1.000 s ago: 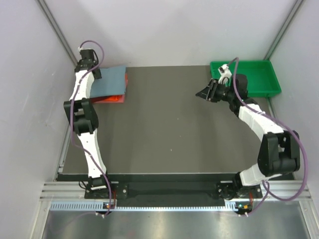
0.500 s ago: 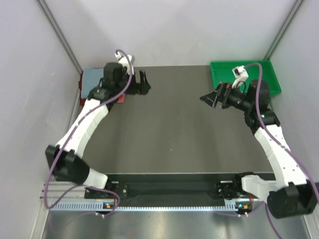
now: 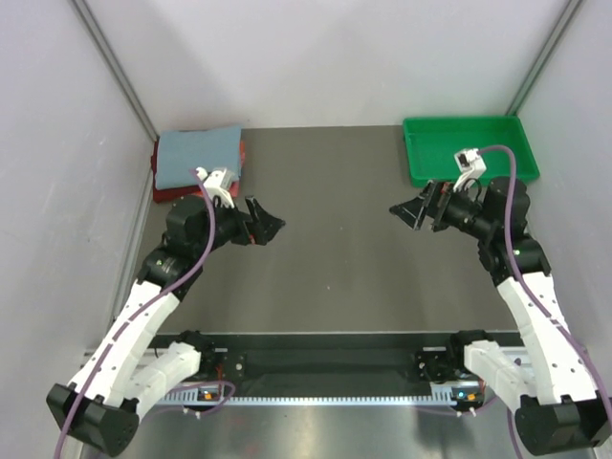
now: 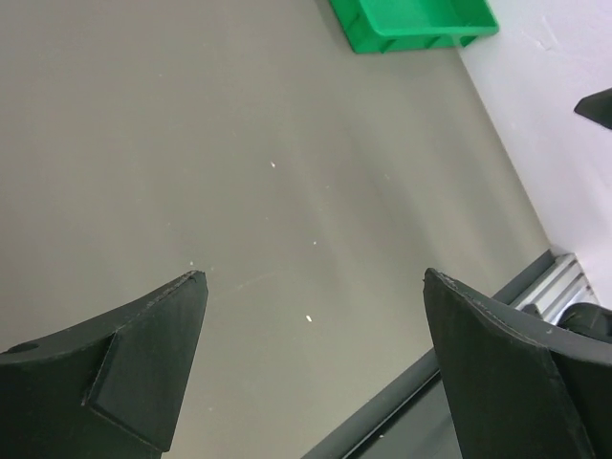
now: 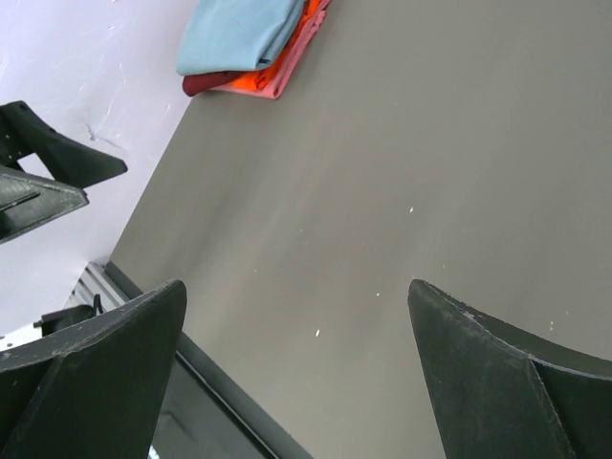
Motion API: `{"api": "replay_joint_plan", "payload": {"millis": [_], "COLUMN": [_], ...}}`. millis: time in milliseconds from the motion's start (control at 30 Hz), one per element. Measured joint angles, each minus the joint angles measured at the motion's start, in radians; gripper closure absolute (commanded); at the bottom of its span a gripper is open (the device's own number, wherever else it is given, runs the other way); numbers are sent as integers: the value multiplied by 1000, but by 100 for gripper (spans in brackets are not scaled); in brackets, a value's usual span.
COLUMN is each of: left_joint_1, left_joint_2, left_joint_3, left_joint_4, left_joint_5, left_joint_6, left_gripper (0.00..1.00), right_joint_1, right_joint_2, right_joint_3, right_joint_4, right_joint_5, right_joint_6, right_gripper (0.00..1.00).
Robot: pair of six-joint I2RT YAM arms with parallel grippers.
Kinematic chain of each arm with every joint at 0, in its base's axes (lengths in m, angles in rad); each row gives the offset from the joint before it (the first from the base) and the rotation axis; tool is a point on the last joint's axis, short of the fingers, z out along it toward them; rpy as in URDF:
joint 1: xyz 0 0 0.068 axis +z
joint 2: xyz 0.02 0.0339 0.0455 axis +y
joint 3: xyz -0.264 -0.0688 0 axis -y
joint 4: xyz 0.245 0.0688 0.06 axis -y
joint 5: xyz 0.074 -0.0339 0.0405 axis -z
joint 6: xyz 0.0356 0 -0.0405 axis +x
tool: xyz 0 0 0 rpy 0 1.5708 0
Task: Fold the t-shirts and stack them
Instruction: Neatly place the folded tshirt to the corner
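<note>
Grey-blue cloth t-shirt (image 3: 198, 153) sits on the dark red t-shirt (image 5: 204, 84) and orange t-shirt (image 5: 256, 83), far from the green plastic tray (image 3: 469, 120). Left pincer (image 4: 314, 276) and right pincer (image 5: 295, 285) are wide open, empty. Stacking looks done, so rest.

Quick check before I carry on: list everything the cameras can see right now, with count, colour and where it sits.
grey-blue t-shirt: one, dusty grey-blue, folded, top of the stack at the table's far-left corner
dark red t-shirt: one, dark red, in that stack under the grey-blue one, only an edge showing
orange t-shirt: one, orange, also under the grey-blue one, only an edge showing
green tray: one, bright green, far-right corner, nothing seen inside it
table: one, dark grey, nothing on its middle
left pincer: one, black, open and holding nothing, above the table's left half
right pincer: one, black, open and holding nothing, above the table's right half, near the tray
</note>
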Motion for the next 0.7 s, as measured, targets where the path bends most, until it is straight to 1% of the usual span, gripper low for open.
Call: {"api": "replay_joint_plan", "payload": {"millis": [200, 700], "left_joint_1": [0, 0], "left_joint_2": [-50, -52], "left_joint_3": [-14, -13], "left_joint_4": [13, 22], "left_joint_5": [0, 0], "left_joint_6": [-29, -40], "left_gripper": [1, 1], "right_joint_1": [0, 0], "right_joint_2": [-29, -40], "right_joint_3": [-3, -25], "right_joint_4": [-18, -11], "right_joint_5": [8, 41], "right_joint_6": [0, 3], "right_gripper": [0, 0]}}
